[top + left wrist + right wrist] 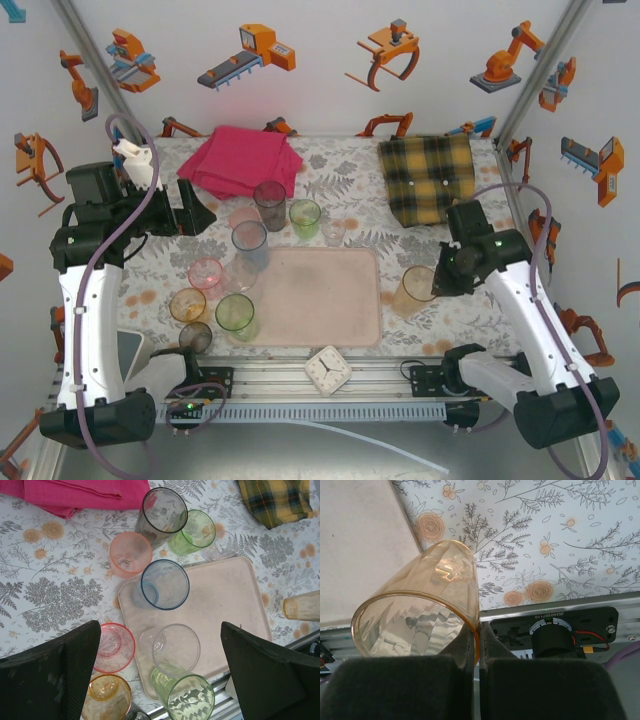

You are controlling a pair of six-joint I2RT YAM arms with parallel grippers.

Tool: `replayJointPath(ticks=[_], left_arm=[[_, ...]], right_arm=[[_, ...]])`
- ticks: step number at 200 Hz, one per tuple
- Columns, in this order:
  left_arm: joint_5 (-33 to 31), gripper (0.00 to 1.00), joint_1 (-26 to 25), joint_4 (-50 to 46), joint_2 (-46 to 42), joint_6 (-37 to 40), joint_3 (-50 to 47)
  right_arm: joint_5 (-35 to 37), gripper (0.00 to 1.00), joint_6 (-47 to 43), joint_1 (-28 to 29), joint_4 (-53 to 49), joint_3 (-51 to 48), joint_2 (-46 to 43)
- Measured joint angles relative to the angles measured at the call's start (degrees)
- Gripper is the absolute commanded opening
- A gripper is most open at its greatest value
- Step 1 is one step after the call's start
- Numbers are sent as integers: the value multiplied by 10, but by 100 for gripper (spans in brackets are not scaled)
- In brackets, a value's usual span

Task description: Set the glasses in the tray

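Amber, thin and slick, the glass (420, 610) looks light but breakable. The right tool (475, 645) pinches its rim wall, holding it tilted over the counter (545, 540) just right of the tray (320, 290). A gentle squeeze seems wise. The left tool (200, 212) hangs wide open above the other glasses (165, 585).

amber glass (420, 600): near rim hidden behind right gripper (476, 635)
tray (360, 545): cut off by left and top edges
pink glass (117, 647): left side behind left gripper (160, 630)
clock (327, 369): dial too small to read
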Motion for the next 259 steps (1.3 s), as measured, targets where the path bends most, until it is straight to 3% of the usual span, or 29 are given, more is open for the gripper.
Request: replayJointPath(ticks=[53,179,259], left_arm=[[-9,97,0,0,0,0,0],[-46,97,19,5,17,-12,-5],[-42,97,47,18,28,-30,-23]], right_arm=[[16,0,-21,22,-4,69,61],[72,0,-30,274,46,252,252],[92,0,-33,394,116,261,308]])
